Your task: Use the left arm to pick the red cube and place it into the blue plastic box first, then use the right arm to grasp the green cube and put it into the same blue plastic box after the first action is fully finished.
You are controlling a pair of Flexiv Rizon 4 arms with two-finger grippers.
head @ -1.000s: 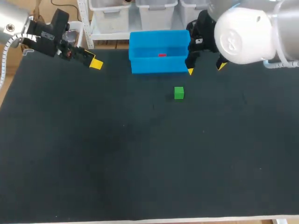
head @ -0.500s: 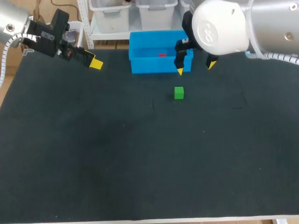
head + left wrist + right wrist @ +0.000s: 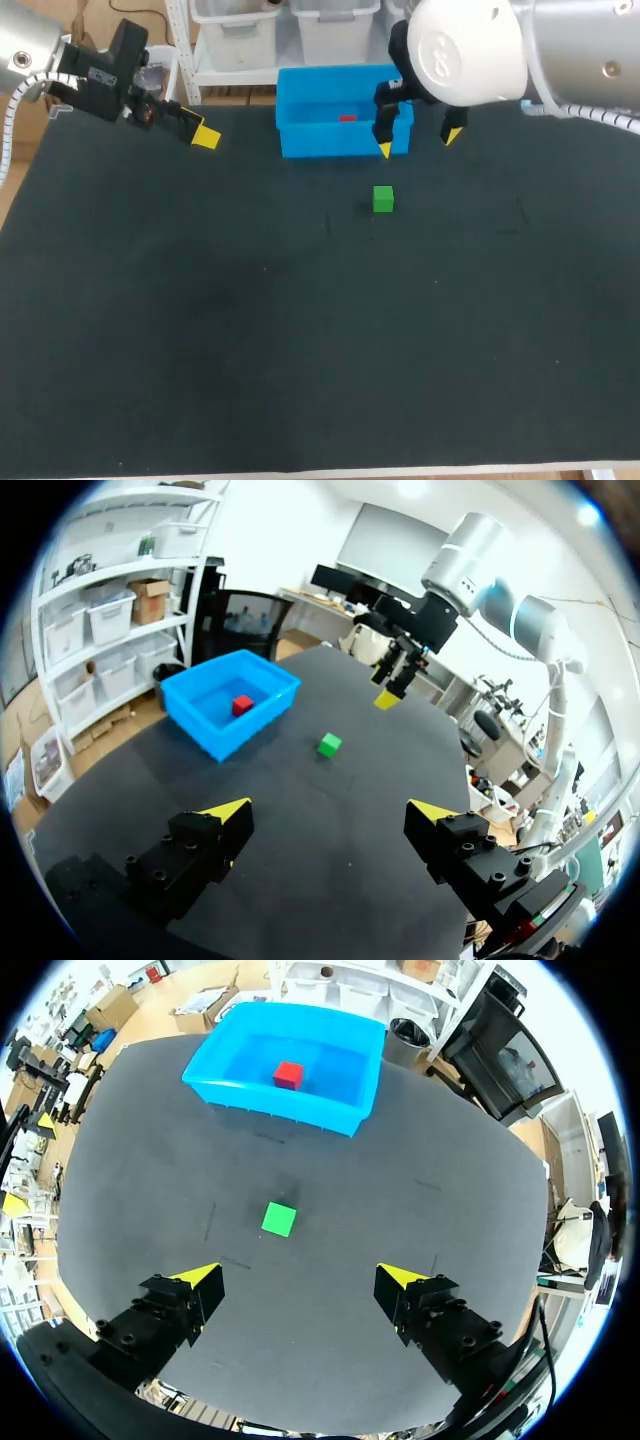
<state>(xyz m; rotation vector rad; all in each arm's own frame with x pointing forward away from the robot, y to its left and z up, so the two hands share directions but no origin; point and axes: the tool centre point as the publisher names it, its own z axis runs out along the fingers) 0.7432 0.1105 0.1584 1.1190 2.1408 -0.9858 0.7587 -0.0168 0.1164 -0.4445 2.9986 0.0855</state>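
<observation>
The red cube (image 3: 347, 118) (image 3: 241, 705) (image 3: 289, 1074) lies inside the blue plastic box (image 3: 300, 140) (image 3: 205, 730) (image 3: 330, 1115) at the table's far middle. On the dark mat just in front of the box sits the green cube (image 3: 383, 199) (image 3: 328, 744) (image 3: 279, 1219), alone. My right gripper (image 3: 416, 141) (image 3: 299, 1276) hangs open above the box's right end, with the green cube ahead of its fingers. My left gripper (image 3: 205, 136) (image 3: 333, 809) is open and empty at the far left, well apart from box and cubes.
The black mat (image 3: 300, 350) spreads wide from the green cube to the table's front edge. My right gripper's black body hides the box's right rear corner in the head view.
My right arm has swung left, bringing its gripper from beside the box's right end to over it. The left arm, the cubes and the box have stayed where they were.
</observation>
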